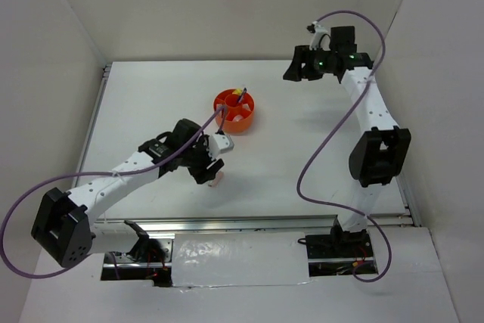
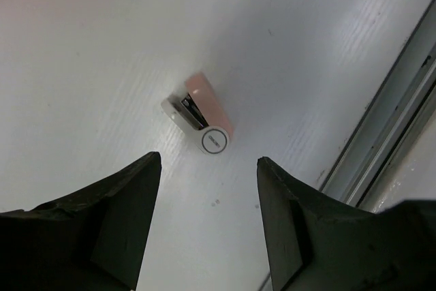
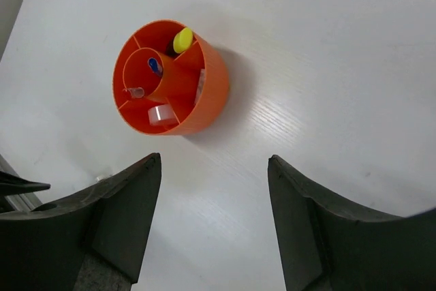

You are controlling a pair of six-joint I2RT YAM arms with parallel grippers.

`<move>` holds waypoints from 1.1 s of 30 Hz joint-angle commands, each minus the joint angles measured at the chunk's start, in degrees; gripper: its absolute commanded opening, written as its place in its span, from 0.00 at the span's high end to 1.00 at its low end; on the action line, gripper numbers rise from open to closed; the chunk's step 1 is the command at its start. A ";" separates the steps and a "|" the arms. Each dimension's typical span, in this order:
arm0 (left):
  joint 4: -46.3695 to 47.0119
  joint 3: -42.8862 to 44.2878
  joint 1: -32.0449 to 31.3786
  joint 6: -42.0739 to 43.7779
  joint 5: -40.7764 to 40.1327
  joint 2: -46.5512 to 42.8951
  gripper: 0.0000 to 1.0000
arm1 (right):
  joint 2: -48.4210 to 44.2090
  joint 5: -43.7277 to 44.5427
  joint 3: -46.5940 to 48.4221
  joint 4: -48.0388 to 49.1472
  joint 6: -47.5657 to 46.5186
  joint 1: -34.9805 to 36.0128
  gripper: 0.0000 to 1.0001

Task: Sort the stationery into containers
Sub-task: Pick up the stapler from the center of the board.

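Note:
A pink-white piece [image 2: 201,122] lies flat on the white table, just ahead of my left gripper [image 2: 208,159], which hangs above it, open and holding nothing. From above, the same piece [image 1: 219,180] peeks out beneath the left gripper [image 1: 212,172]. The round orange container [image 3: 214,97] holds a yellow piece [image 3: 182,40], a blue pen [image 3: 154,66] in its central cup, a white tape ring [image 3: 159,115] and a white eraser [image 3: 201,80]. My right gripper [image 3: 214,158] is open and empty, raised high, apart from the container [image 1: 248,120], at the far right [image 1: 296,69].
A metal rail [image 2: 381,141] along the table's near edge runs close in front of the pink-white piece. White walls enclose the table on three sides. Purple cables loop from both arms.

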 commanded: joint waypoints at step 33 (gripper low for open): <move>6.85 3.54 5.85 -26.55 -2.08 18.56 0.53 | -16.55 -8.22 -24.19 2.92 2.91 -3.28 0.36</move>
